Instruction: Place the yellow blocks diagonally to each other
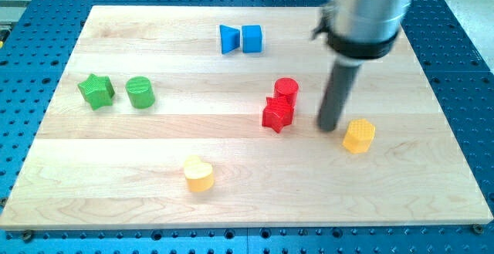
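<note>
While the wooden board [231, 208] lies wide beneath it, my tip [329, 127], a bare rod with no fingers to spread, rests just left of the yellow hexagon block [359, 136]. Red star block [277, 114] sits near its other side; yellow heart block [199, 174] waits well down-left. A careless sweep leftward risks scattering the reds.

My tip [329, 127] stands between star block [277, 114] and hexagonal block [359, 136]
</note>
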Available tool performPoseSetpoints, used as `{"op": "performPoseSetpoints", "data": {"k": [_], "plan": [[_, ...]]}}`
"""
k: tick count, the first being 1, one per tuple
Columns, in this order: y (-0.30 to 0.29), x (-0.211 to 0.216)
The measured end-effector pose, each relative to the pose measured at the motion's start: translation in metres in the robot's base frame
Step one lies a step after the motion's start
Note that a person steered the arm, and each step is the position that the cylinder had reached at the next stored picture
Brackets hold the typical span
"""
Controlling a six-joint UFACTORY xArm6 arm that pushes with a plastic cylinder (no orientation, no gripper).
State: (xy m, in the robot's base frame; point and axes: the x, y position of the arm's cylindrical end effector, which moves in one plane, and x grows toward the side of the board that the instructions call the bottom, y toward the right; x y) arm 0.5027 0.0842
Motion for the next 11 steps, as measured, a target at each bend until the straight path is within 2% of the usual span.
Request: {"op": "performPoseSetpoints", "data": {"k": [1, 2, 3, 5, 6, 8, 9, 10, 11], "plan": [[0.025, 0.047], [0.069, 0.022], [0.084, -0.020], [0.106, -0.018], [0.124, -0.051], [0.209, -0.068], [0.196, -0.081], [0.198, -0.025], [0.092, 0.080]]}}
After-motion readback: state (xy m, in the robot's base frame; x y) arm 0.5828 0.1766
